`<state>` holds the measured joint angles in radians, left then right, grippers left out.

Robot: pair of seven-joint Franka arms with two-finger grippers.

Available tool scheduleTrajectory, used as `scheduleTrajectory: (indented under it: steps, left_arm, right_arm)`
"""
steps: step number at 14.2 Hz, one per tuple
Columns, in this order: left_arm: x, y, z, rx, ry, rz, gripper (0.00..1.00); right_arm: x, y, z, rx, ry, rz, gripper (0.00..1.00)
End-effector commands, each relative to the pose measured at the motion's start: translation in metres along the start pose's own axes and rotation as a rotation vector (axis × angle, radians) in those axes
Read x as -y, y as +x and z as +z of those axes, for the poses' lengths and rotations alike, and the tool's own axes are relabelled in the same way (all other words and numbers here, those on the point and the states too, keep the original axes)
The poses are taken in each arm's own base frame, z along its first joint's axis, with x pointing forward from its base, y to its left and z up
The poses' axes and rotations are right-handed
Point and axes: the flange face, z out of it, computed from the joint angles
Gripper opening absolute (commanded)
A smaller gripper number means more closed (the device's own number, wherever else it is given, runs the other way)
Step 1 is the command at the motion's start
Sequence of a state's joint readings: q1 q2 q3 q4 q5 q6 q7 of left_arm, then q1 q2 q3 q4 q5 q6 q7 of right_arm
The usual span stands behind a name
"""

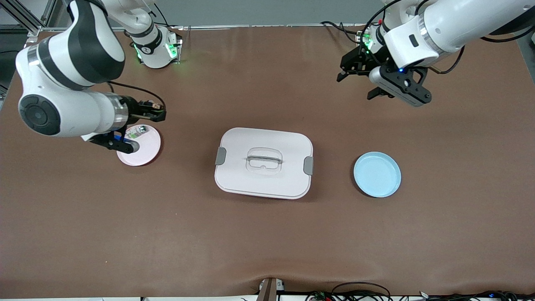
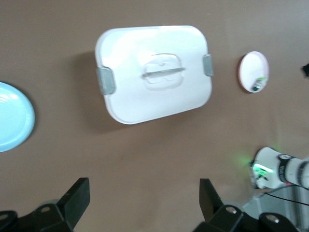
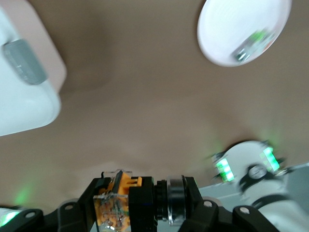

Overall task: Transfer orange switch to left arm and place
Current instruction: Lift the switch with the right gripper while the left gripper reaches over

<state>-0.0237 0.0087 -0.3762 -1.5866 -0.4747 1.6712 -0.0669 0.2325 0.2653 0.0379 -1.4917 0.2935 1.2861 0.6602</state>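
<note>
The orange switch (image 1: 155,107) (image 3: 126,202), a black block with an orange and clear end, is clamped between the fingers of my right gripper (image 1: 159,112) (image 3: 145,205). That gripper hangs over the edge of the pink plate (image 1: 144,152), at the right arm's end of the table. The white box (image 1: 263,163) (image 2: 154,72) (image 3: 19,96) with grey side clips stands closed in the middle of the table. My left gripper (image 1: 354,86) (image 2: 144,198) is open and holds nothing, up in the air near the left arm's base, over bare table.
A small green-and-clear part (image 1: 136,133) (image 3: 248,43) lies on the pink plate (image 3: 227,24) (image 2: 251,67). A light blue plate (image 1: 377,174) (image 2: 12,118) sits beside the box toward the left arm's end. Cables trail along the table's front edge.
</note>
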Motion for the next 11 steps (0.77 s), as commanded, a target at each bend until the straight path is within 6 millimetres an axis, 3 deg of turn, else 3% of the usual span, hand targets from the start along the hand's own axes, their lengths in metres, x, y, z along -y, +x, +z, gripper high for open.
scheduleTrajectory:
  steps: [1,6,11]
  left_arm:
    - [-0.004,-0.001,0.01,-0.015,-0.061,-0.021,1.0]
    - [-0.041,-0.002,0.036,-0.024,-0.203,-0.06,1.0]
    - [-0.078,-0.015,0.056,-0.028,-0.205,-0.22,1.0]
  right_arm:
    - [0.026,-0.016,-0.004,0.053,0.066,0.096,0.27]
    - [0.086,-0.057,-0.003,0.068,0.186,0.228,0.27]
    - [0.129,-0.078,-0.008,0.135,0.362,0.351,0.27]
